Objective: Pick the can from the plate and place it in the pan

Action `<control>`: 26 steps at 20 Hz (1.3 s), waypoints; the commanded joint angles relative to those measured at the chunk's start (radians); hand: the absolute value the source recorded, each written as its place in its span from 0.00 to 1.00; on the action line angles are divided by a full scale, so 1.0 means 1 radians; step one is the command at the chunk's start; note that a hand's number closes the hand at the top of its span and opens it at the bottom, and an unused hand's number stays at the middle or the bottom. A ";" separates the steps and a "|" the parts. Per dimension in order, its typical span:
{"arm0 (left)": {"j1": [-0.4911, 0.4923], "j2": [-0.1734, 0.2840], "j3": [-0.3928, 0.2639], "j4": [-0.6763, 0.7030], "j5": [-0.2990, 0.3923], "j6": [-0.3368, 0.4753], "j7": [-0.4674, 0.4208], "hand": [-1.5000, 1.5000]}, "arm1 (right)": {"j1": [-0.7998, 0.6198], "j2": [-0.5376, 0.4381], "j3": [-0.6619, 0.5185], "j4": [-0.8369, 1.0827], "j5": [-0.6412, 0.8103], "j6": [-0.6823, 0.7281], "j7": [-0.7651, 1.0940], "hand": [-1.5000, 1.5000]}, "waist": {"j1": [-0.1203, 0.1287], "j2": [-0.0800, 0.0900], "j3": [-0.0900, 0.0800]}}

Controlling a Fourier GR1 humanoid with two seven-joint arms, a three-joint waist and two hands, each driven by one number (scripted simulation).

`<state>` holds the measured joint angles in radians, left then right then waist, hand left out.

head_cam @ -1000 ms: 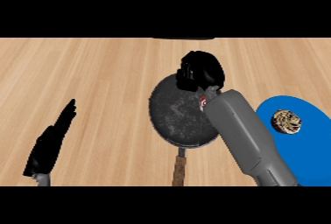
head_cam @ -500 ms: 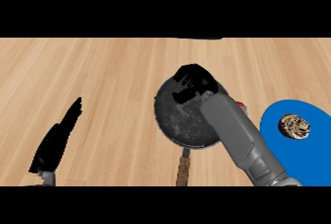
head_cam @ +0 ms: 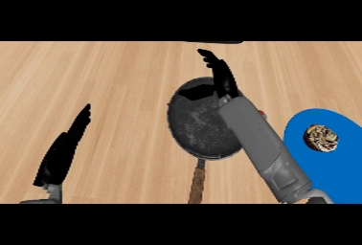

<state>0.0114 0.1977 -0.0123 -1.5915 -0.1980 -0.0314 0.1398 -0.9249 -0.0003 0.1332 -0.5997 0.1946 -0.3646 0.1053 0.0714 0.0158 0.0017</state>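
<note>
Head view shows the right hand (head_cam: pixel 220 72) spread open and empty above the pan's (head_cam: pixel 185 125) far rim. A red sliver beside the pan, against the forearm, may be the can (head_cam: pixel 262 113); withdrawing could knock it. Left of the pan, the left hand (head_cam: pixel 63 152) rests open.

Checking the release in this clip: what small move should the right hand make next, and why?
Probably pull the right hand back: it is open, holding nothing, and its forearm hides all but a red sliver at the pan rim.
</note>
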 commanded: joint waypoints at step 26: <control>0.091 0.004 0.066 -0.059 0.016 -0.019 -0.007 0.50 | 0.443 -0.541 -0.390 -0.199 -0.288 0.320 -0.352 0.00 | -0.070 -0.016 -0.001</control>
<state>0.0824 0.1887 0.0390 -1.6227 -0.1971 -0.0278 0.1325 -0.5465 -0.4636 -0.2085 -0.7973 -0.0558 -0.1346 -0.2100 -0.0032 -0.0017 -0.0001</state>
